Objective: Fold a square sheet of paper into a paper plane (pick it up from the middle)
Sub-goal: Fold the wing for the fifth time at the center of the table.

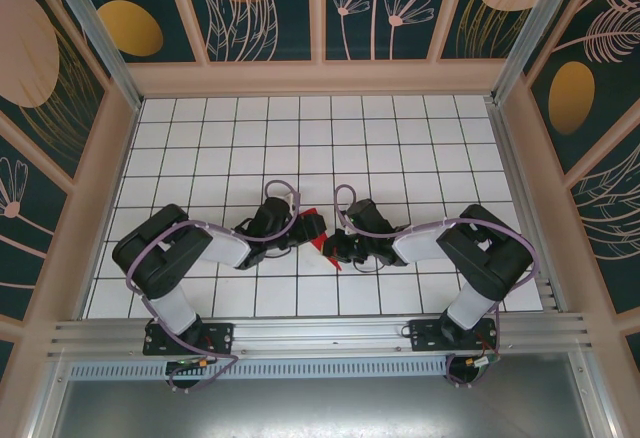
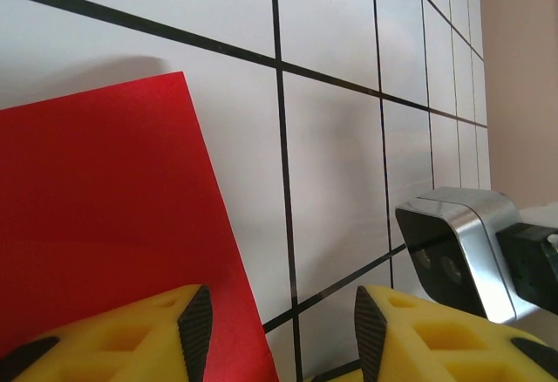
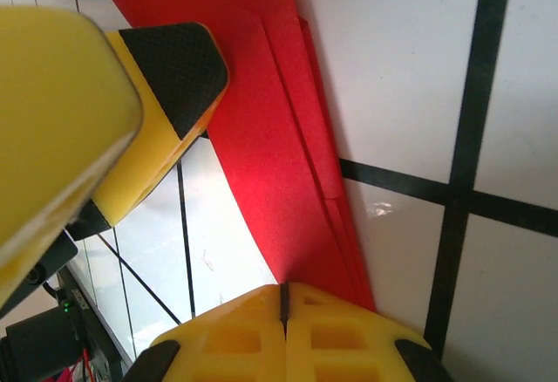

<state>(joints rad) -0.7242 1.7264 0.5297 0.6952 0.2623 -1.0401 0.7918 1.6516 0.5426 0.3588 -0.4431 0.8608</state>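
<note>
The red sheet of paper (image 1: 318, 230) lies at the table's middle between both grippers, folded into long overlapping layers (image 3: 288, 138) like a narrow paper plane. My right gripper (image 3: 283, 299) is shut on its near end, and the paper runs up and away from the jaws. It sits just right of the paper (image 1: 340, 246). My left gripper (image 2: 283, 312) is open; one finger hangs over the red flap (image 2: 105, 216), the other over bare white tile. One of its pads (image 3: 174, 64) rests against the paper's far part. The left gripper (image 1: 297, 226) sits just left of the paper.
The white gridded table (image 1: 400, 138) stretches away behind the grippers, walled by beige rails and patterned panels. The right wrist's silver camera housing (image 2: 458, 251) sits close beside my left gripper's right finger. Both arms (image 1: 170, 253) (image 1: 480, 248) bend inward from the near edge.
</note>
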